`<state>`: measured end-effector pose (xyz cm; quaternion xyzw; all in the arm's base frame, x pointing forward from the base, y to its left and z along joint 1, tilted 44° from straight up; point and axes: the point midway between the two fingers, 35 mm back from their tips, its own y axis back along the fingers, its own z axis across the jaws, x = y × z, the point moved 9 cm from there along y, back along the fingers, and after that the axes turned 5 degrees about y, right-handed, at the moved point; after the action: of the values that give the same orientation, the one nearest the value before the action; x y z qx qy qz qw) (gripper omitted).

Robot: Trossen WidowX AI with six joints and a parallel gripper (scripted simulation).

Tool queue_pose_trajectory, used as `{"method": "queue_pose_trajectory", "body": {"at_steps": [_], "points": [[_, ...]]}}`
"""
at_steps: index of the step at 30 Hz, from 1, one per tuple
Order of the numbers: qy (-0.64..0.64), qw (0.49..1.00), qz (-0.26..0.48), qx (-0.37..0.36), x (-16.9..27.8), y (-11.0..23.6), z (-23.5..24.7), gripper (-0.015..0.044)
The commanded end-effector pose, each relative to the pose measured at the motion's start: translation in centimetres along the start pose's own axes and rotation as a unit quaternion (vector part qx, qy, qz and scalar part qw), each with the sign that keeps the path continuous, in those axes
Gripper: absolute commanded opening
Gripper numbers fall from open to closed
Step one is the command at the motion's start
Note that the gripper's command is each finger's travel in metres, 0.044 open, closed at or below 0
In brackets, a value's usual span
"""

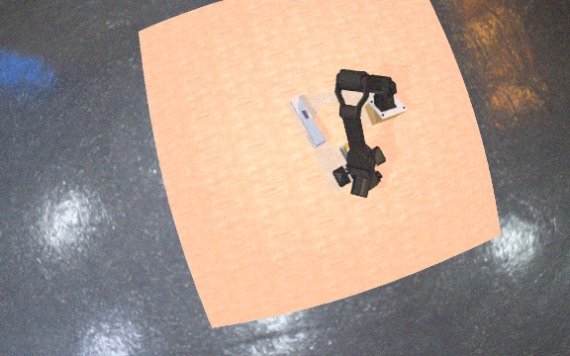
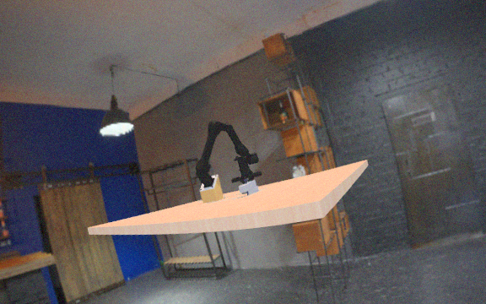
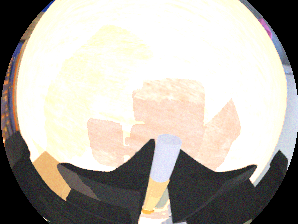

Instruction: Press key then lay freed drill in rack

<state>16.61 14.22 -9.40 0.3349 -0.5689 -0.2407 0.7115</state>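
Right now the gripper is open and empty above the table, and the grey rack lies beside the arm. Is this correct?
Not quite. The gripper is not open and empty: it is shut on the drill, as the wrist view shows. The rest holds: it is above the table, and the grey rack lies beside the arm.

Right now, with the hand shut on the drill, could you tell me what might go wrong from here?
1. The hand grips the drill only at a narrow part, so it may slip or twist.
2. The rack lies off to the side, apart from the hand; a drop on the way would land on the table.
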Motion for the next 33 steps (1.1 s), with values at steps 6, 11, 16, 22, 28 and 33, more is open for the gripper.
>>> {"method": "queue_pose_trajectory", "body": {"at_steps": [6,11,16,22,28,33], "points": [[0.000,1.000,0.000,0.000,0.0,0.0,0.0,0.0053],[0.000,1.000,0.000,0.000,0.0,0.0,0.0,0.0184],[0.000,1.000,0.000,0.000,0.0,0.0,0.0,0.0315],[0.000,1.000,0.002,-0.002,-0.1,0.6,-0.1,0.0440],[0.000,1.000,0.008,-0.005,-0.1,3.6,0.2,0.0440],[0.000,1.000,0.007,-0.005,-0.2,5.9,0.0,0.0440]]}}
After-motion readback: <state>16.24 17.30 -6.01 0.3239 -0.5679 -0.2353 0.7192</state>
